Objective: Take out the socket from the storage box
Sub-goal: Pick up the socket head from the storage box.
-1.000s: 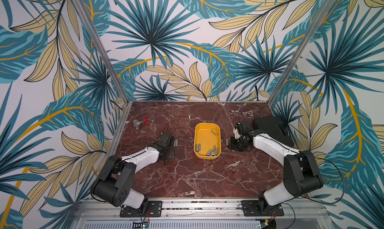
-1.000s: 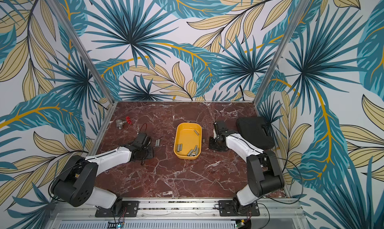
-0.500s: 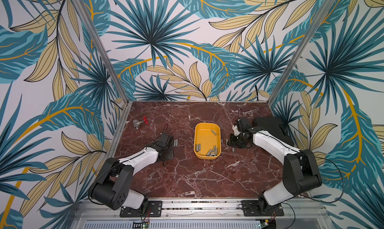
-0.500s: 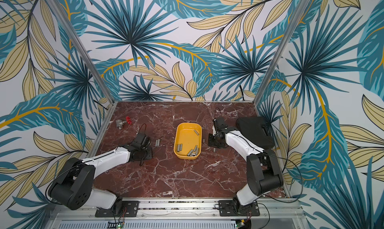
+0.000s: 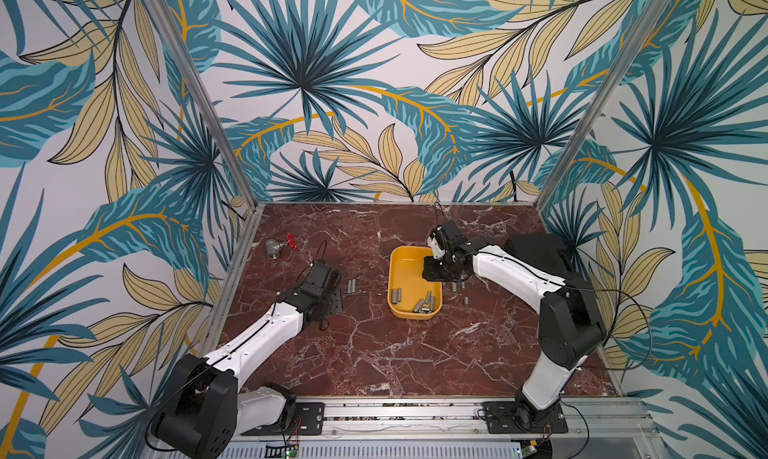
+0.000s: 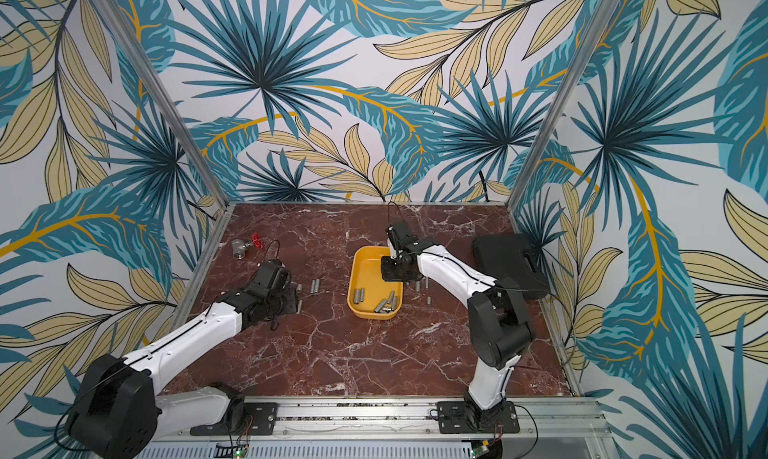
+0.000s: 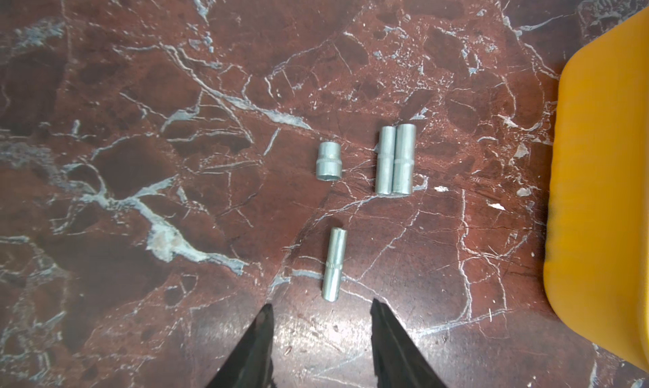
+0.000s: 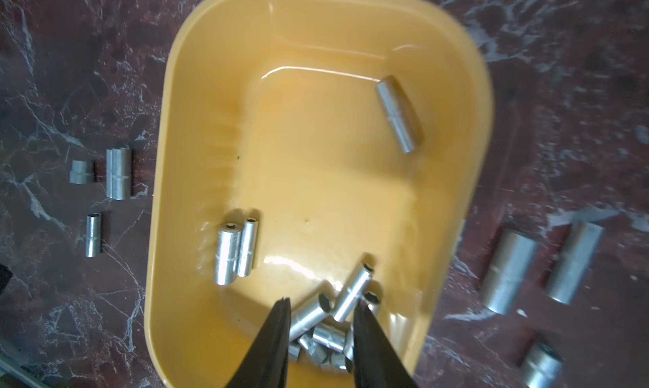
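Observation:
The yellow storage box [image 5: 405,270] sits mid-table. Inside it lie a pair of sockets [image 8: 233,251], a lone socket [image 8: 398,117] and a pile of sockets [image 8: 326,333] at the near end [image 5: 424,305]. My right gripper [image 8: 321,305] hovers over the box's far right part [image 5: 434,272], open, its fingers framing the pile without gripping. My left gripper [image 7: 321,309] is open and empty over the marble left of the box [image 5: 332,305]. A thin socket [image 7: 333,265] lies just ahead of its tips. A short socket [image 7: 328,161] and two long ones [image 7: 393,159] lie beyond.
A black hard-shell case [image 5: 540,257] lies at the right wall. A metal valve with a red handle [image 5: 278,247] sits far left. Three loose sockets [image 8: 509,277] lie on the marble right of the box [image 5: 457,286]. Enclosure posts and walls ring the table.
My right gripper has swung left from the marble beside the box to above the box. My left gripper's jaws have spread wider, leaving the thin socket on the table.

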You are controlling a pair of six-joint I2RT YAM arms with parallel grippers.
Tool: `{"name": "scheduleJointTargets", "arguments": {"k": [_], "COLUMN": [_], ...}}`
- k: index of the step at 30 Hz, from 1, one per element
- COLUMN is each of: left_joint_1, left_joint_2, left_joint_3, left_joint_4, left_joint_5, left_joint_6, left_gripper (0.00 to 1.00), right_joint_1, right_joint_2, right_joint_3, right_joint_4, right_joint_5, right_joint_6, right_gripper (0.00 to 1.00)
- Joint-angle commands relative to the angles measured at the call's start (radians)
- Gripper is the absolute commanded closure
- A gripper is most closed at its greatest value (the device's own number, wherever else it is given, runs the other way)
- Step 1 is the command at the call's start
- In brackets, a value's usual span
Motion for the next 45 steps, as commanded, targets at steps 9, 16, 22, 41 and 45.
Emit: {"name": "scheduleJointTargets", "arguments": {"k": [9,16,22,41,45], "left_joint_1": [0.007,0.008,0.008,0.007,0.007], "left_joint_2": [-0.044,-0.049,-0.052,-0.052,-0.050], "left_joint_3": [-0.049,-0.071,-0.079,-0.080,-0.081], "left_joint_4": [0.007,0.023,0.027,0.031,0.034], "left_joint_5": [-0.009,0.002,0.007,0.018,0.021], "left_joint_6": [-0.036,-0.039,-0.038,-0.030,-0.032], "left_gripper": [0.50,0.49,0.49,0.48,0.48], "right_joint_1": [0.105,0.132,0.144,0.166,0.167], "right_joint_2": [0.203,0.262,0.284,0.345,0.344], "right_joint_3": [0.135,0.169,0.176,0.215,0.220], "right_joint_4": [-0.041,-0.038,-0.039,-0.133,-0.160], "right_joint_5": [0.023,0.010,0.007,0.120,0.179], "right_joint_6": [0.009,0.021,0.027,-0.024,-0.038], "right_gripper": [0.68,0.68,0.68,0.69,0.69]}}
